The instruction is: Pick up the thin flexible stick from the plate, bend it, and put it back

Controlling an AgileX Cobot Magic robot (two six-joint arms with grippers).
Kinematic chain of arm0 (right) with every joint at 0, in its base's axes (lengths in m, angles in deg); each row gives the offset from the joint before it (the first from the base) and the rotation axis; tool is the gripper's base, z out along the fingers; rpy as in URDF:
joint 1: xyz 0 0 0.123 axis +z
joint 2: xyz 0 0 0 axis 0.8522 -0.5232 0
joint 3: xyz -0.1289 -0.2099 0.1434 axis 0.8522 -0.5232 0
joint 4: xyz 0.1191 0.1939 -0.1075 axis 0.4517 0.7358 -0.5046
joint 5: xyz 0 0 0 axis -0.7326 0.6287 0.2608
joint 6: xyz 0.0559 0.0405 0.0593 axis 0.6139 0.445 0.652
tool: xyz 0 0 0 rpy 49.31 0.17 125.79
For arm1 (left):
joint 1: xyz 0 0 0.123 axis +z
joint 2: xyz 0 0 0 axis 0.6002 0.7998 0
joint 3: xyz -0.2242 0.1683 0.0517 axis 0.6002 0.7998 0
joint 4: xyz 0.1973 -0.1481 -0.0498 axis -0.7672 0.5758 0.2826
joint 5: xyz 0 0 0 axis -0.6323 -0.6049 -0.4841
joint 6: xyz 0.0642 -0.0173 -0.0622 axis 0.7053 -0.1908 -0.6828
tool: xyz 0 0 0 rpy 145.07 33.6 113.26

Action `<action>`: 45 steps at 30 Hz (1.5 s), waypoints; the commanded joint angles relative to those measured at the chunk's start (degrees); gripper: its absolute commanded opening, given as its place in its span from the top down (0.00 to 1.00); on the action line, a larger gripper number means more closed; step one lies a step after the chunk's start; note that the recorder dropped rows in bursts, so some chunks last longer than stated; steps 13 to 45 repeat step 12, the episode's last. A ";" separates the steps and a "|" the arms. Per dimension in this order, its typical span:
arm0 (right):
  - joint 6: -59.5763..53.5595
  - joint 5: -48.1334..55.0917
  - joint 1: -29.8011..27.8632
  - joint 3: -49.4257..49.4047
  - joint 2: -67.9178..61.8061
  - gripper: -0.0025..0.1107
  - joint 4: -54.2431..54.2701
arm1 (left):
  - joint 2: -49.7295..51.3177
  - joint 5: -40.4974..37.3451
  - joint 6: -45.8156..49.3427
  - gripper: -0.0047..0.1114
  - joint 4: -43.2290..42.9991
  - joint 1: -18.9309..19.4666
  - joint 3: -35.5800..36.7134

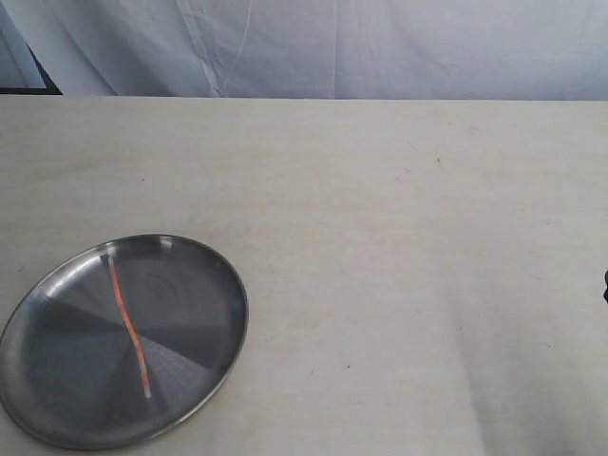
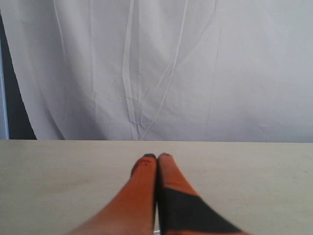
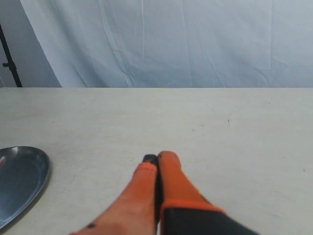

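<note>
Two tools, both pressed together with nothing pinched between their orange fingers: the left tool [image 2: 156, 157] and the right tool [image 3: 157, 157] each hang over bare counter [image 1: 399, 266]. The plate [image 1: 57, 380] sits at the near left of the counter in the exterior view. The thin flexible stick [image 1: 126, 328] lies inside it, running from close to the far rim toward the near side (with a slight kink about halfway along). Neither tool touches it. The right wrist view catches one edge of the plate, well apart from the right tool. White cloth [image 1: 380, 47] hangs behind the counter.
</note>
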 commanded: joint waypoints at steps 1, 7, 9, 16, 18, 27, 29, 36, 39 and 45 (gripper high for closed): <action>-0.09 -0.45 -0.19 -0.17 0.37 0.99 0.04 | -0.09 -0.19 -0.16 0.96 -0.15 -0.03 0.23; -0.09 -0.55 -0.19 -0.17 0.37 0.99 0.04 | -0.09 -0.19 -0.16 0.96 -0.15 -0.03 0.23; -0.09 -0.55 -0.19 -0.17 0.37 0.99 0.04 | -0.09 -0.19 -0.16 0.96 -0.15 -0.03 0.23; -0.09 -0.55 -0.19 -0.17 0.37 0.99 0.04 | -0.09 -0.19 -0.16 0.96 -0.15 -0.03 0.23; -0.09 -0.55 -0.19 -0.17 0.37 0.99 0.04 | -0.09 -0.19 -0.16 0.96 -0.15 -0.03 0.23; -0.09 -0.55 -0.19 -0.17 0.37 0.99 0.04 | -0.09 -0.19 -0.16 0.96 -0.15 -0.03 0.23; -0.09 -0.55 -0.19 -0.17 0.37 0.99 0.04 | -0.09 -0.19 -0.16 0.96 -0.15 -0.03 0.23; -0.09 -0.55 -0.19 -0.17 0.37 0.99 0.04 | -0.09 -0.19 -0.16 0.96 -0.15 -0.03 0.23; -0.09 -0.55 -0.19 -0.17 0.37 0.99 0.04 | -0.09 -0.19 -0.16 0.96 -0.15 -0.03 0.23; -0.09 -0.55 -0.19 -0.17 0.37 0.99 0.04 | -0.09 -0.19 -0.16 0.96 -0.15 -0.03 0.23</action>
